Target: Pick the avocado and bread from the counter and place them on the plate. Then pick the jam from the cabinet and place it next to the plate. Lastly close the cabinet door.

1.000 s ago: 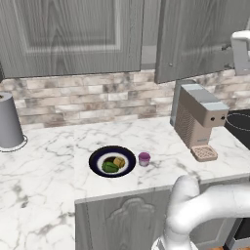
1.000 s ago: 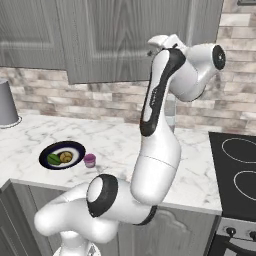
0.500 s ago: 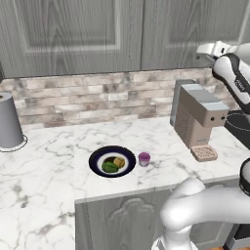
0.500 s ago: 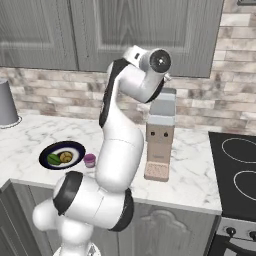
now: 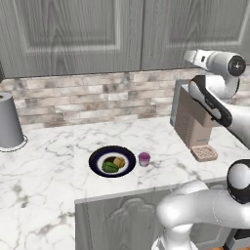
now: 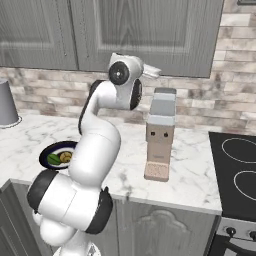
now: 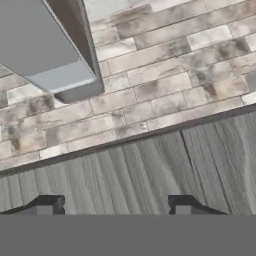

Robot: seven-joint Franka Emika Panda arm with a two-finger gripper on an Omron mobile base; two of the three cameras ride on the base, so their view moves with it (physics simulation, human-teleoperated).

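The plate [image 5: 98, 156] sits on the counter [image 5: 49, 185] with the avocado [image 5: 110, 167] and the bread [image 5: 119, 161] on it. The jam [image 5: 144, 158] stands just right of the plate. Both doors of the cabinet [image 5: 185, 29] look flush and shut. My gripper [image 5: 191, 55] is raised close to the right door's lower edge, above the coffee machine [image 5: 193, 122]. In the hand view the gripper [image 7: 117, 207] faces the wood-grain door [image 7: 150, 170], its fingertips [image 7: 47, 205] apart with nothing between them. From the right, the arm hides part of the plate [image 6: 50, 150].
A grey paper towel roll stands at the counter's far left against the brick backsplash [image 5: 88, 97]. The coffee machine [image 6: 160, 135] stands right of the arm, and a black stove [image 6: 240, 170] lies beyond it. Bare marble stretches left of the plate.
The right cabinet door, open a second ago, has swung shut. The arm swept left along with it and the hand now sits by the door's lower edge.
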